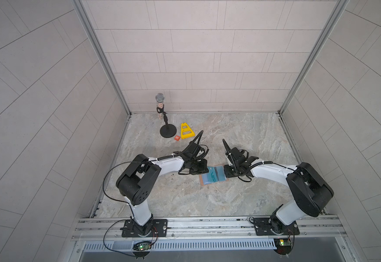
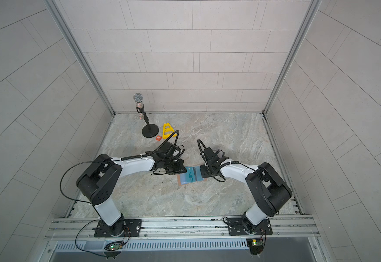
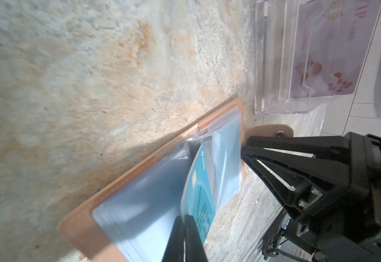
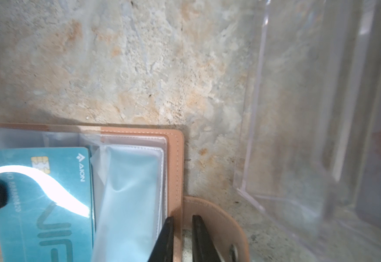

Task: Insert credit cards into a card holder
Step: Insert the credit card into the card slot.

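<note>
The tan-pink card holder (image 1: 202,182) (image 2: 180,182) lies open on the marble table between both arms, its clear sleeves (image 4: 130,192) fanned up. My left gripper (image 3: 185,221) (image 1: 204,169) is shut on a teal VIP credit card (image 3: 198,188) (image 4: 49,204), held over the open holder with its far edge at the sleeves near the spine. My right gripper (image 4: 182,221) (image 1: 225,169) is shut on the holder's cover edge (image 4: 176,158), beside the strap tab (image 4: 214,215) with its snap. A pale picture card (image 3: 343,56) stands in the clear stand.
The clear plastic stand (image 3: 298,68) (image 4: 298,136) sits just behind the holder, close to my right gripper. Further back left are a microphone on a round base (image 1: 162,113), a yellow triangular piece (image 1: 186,131) and a small orange tile (image 1: 177,138).
</note>
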Controlling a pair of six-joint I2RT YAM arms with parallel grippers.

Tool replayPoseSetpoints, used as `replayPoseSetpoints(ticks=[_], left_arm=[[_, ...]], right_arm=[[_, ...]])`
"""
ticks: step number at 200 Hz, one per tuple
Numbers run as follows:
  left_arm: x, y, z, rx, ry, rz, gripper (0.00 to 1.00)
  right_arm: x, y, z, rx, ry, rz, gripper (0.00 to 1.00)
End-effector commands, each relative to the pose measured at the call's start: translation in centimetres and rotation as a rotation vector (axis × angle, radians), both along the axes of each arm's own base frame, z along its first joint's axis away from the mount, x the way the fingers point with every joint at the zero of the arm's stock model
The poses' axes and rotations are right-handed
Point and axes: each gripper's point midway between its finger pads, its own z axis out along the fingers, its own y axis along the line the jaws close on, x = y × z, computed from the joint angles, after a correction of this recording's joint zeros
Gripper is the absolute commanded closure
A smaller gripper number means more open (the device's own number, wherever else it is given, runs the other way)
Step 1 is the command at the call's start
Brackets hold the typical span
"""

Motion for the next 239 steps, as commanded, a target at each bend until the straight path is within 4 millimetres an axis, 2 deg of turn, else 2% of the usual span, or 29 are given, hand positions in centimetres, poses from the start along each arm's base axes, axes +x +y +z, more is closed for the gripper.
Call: replayPoseSetpoints(ticks=[1, 66, 152, 205, 239], left_arm=[[-1.4, 1.1, -1.6, 0.062, 0.062, -0.027, 0.99], [-1.3, -0.1, -2.4, 0.033, 0.101, -0.06, 0.99], [-1.0, -0.1, -3.8, 0.041, 0.112, -0.028, 0.99], [-0.4, 0.3, -4.2, 0.059, 0.072, 0.086, 1.0], [-0.5, -0.2, -3.9, 0.021, 0.048, 0.143, 1.0]], right_arm=[[-1.5, -1.2, -1.9, -0.064, 0.079, 0.005, 0.82], [-1.5, -1.1, -1.8, -0.066, 0.08, 0.007, 0.82], [-1.6, -0.8, -2.0, -0.053, 0.082, 0.012, 0.82], [-1.7, -0.6, -2.2, -0.051, 0.082, 0.012, 0.82], [-1.6, -0.6, -2.1, -0.049, 0.081, 0.013, 0.82]])
